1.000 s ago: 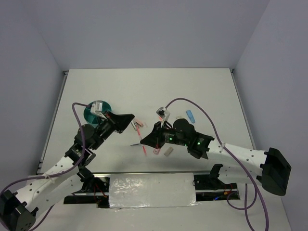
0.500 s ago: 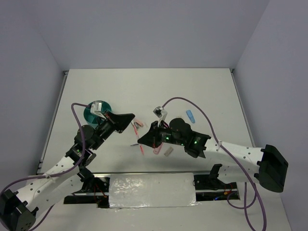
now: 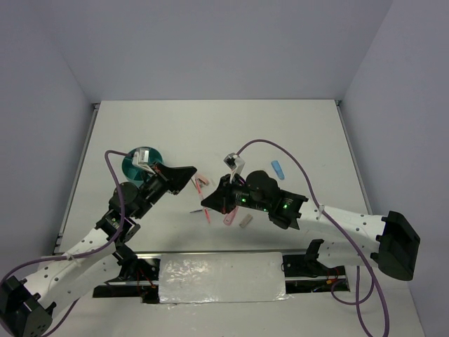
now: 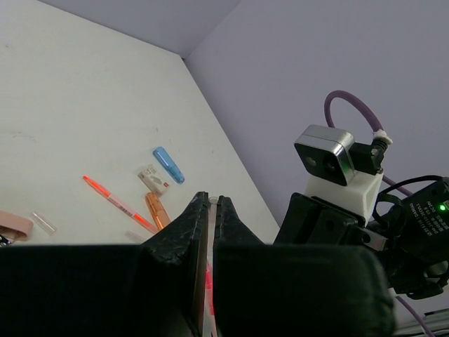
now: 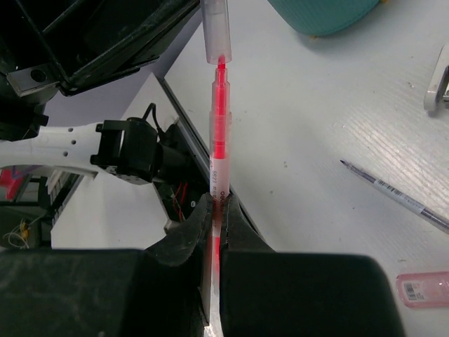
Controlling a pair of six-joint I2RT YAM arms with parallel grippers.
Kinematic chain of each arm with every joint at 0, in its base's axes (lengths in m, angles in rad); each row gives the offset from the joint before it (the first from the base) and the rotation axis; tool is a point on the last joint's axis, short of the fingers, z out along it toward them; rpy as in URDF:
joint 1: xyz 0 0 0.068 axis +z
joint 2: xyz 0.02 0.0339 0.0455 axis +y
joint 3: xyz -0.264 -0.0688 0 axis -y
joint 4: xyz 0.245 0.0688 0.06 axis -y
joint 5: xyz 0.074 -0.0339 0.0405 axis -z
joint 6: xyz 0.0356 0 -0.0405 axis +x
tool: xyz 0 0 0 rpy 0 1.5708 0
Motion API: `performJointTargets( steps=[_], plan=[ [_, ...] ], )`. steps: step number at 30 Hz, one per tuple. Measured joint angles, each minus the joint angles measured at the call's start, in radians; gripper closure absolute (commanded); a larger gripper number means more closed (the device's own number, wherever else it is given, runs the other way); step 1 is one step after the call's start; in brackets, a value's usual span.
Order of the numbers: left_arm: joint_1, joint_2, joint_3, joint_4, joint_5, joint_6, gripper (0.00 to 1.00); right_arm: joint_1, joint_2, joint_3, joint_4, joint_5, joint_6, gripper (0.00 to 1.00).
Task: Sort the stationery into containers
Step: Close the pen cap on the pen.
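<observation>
My right gripper [image 3: 209, 203] [image 5: 219, 200] is shut on a pink-red pen [image 5: 217, 126] with a clear cap. It holds the pen off the table, and the pen shows below the gripper in the top view [image 3: 208, 217]. My left gripper [image 3: 191, 174] [image 4: 212, 200] is shut on the clear cap of the same pen; part of the cap is hidden by the jaws. The round teal organiser [image 3: 133, 166] [image 5: 323, 15] stands behind the left wrist, partly hidden. A thin grey pen [image 5: 401, 199], pink eraser [image 5: 421, 289], orange pens [image 4: 116, 203] and blue eraser [image 3: 278, 168] lie on the table.
A tan eraser [image 3: 245, 221] lies beside the pink eraser [image 3: 230, 220]. Pink items [image 3: 200, 184] lie between the grippers. A white clip [image 5: 438, 77] is at the right edge of the right wrist view. The arm bases and a foil-covered block [image 3: 221, 277] line the near edge.
My right gripper has moved a little to the left with the pink-red pen in it, closer to the left gripper. The left arm has not moved.
</observation>
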Motion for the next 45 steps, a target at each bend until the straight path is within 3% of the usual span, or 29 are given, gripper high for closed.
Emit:
performJointTargets(
  steps=[25,45],
  plan=[
    [0.0,-0.002,0.0,-0.029,-0.043,-0.006,1.0,0.0,0.006,0.013,-0.023,0.012,-0.019,1.0],
    [0.001,-0.021,-0.021,0.007,-0.018,-0.097,1.0,0.002,0.01,0.085,-0.092,0.061,-0.092,1.0]
  ],
)
